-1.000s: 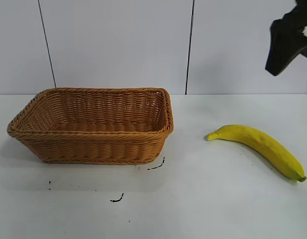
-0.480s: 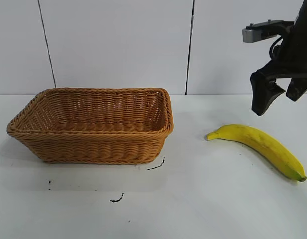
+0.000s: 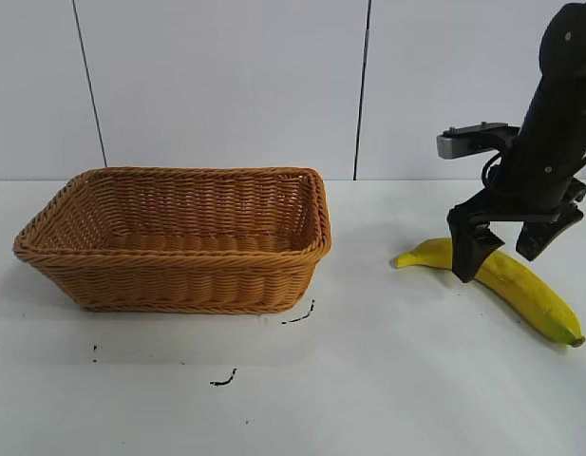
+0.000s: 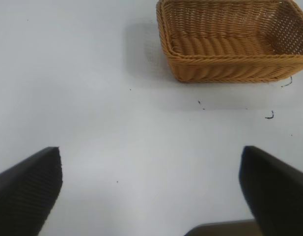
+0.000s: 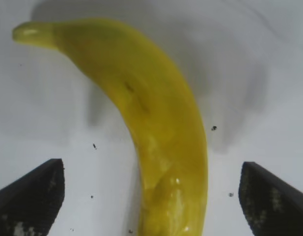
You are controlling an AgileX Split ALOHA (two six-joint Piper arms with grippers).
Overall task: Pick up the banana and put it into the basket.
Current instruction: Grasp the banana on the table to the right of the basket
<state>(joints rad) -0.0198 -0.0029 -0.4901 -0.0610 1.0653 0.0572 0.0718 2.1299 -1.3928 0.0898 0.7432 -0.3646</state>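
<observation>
The yellow banana [image 3: 520, 285] lies on the white table at the right, its dark end toward the front right. My right gripper [image 3: 506, 249] is open and low over the banana's middle, one finger on each side, not touching it. In the right wrist view the banana [image 5: 151, 123] runs between the two spread fingers [image 5: 33, 196]. The tan woven basket [image 3: 179, 237] stands at the left, with nothing visible inside it, and also shows in the left wrist view [image 4: 230, 44]. My left gripper [image 4: 151, 191] is open and empty above bare table, away from the basket.
Small black marks [image 3: 297, 315] dot the table in front of the basket. A grey panelled wall [image 3: 226, 85] stands behind the table. White tabletop lies between basket and banana.
My right gripper has come down from the upper right corner and leftward, and now straddles the banana. The banana and basket have not moved.
</observation>
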